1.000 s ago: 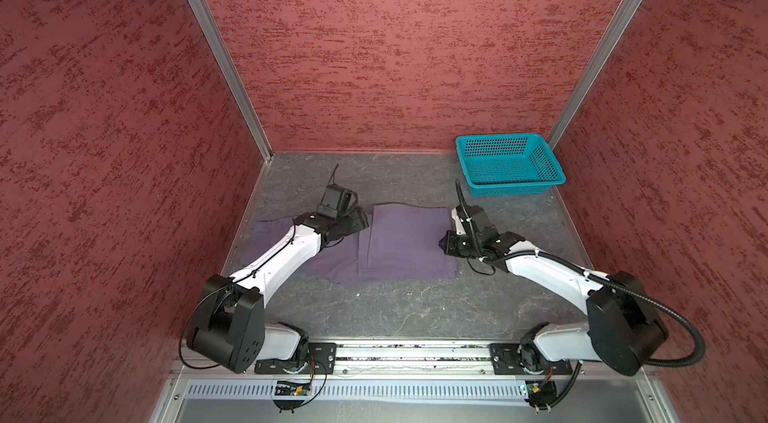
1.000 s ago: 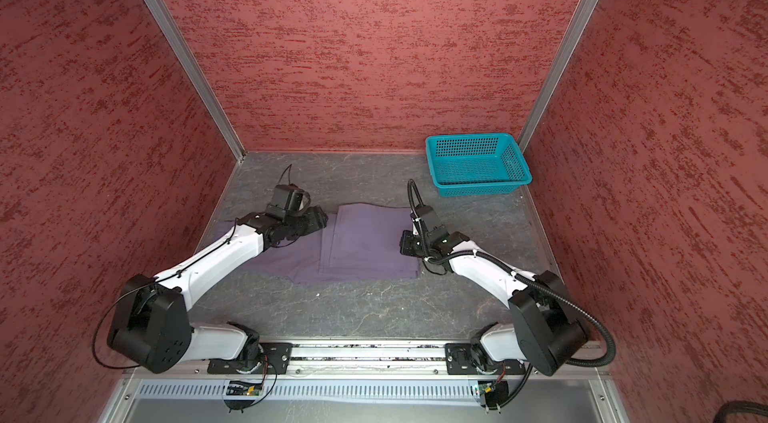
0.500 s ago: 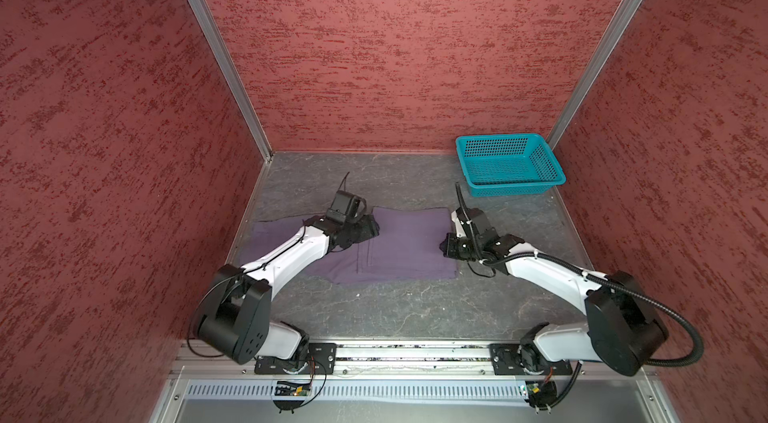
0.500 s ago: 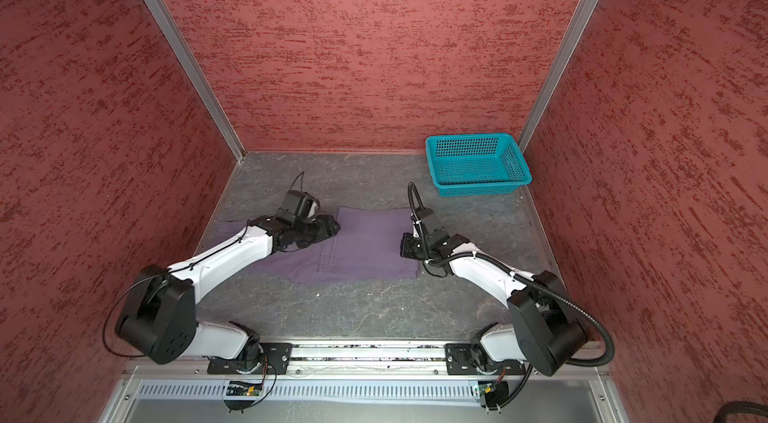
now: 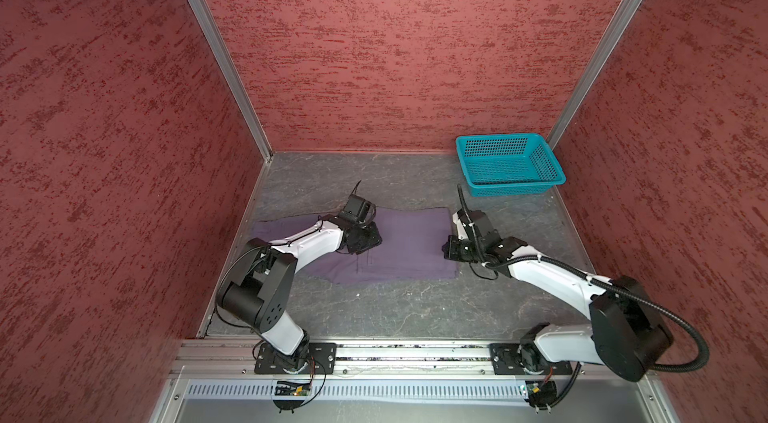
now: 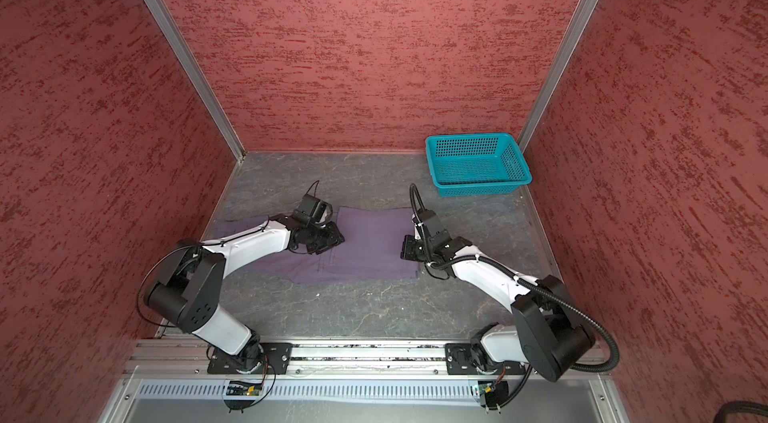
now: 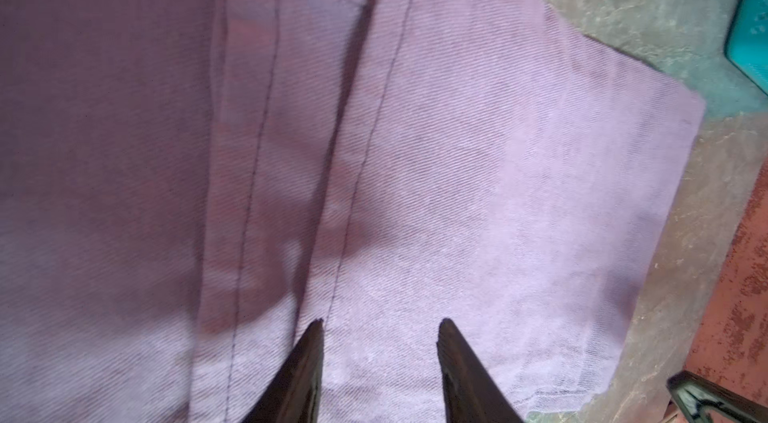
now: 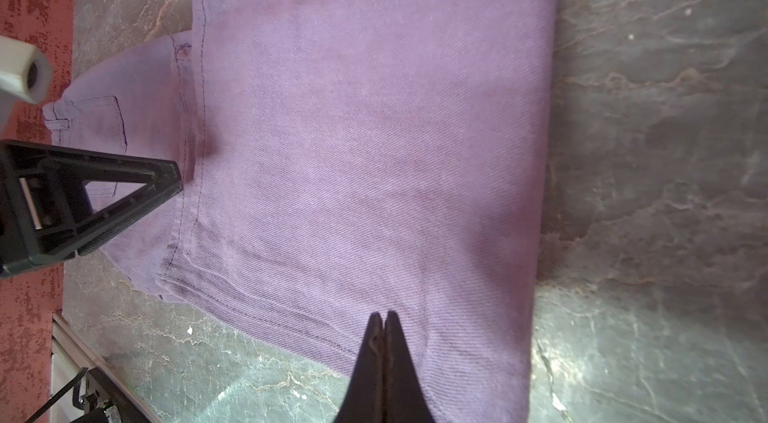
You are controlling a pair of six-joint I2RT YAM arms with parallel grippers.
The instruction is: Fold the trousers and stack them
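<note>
Left gripper [image 7: 380, 323] shifted inward over trousers [image 5: 409, 246] hem seam, jaws narrowed yet parted; right gripper [image 8: 383, 314] clenched at fold edge, pinch unclear.

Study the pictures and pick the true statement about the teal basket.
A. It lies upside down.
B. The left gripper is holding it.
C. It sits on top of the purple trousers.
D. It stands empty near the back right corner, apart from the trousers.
D: in both top views the teal basket stands upright and empty by the back right corner, with bare table between it and the trousers.
</note>
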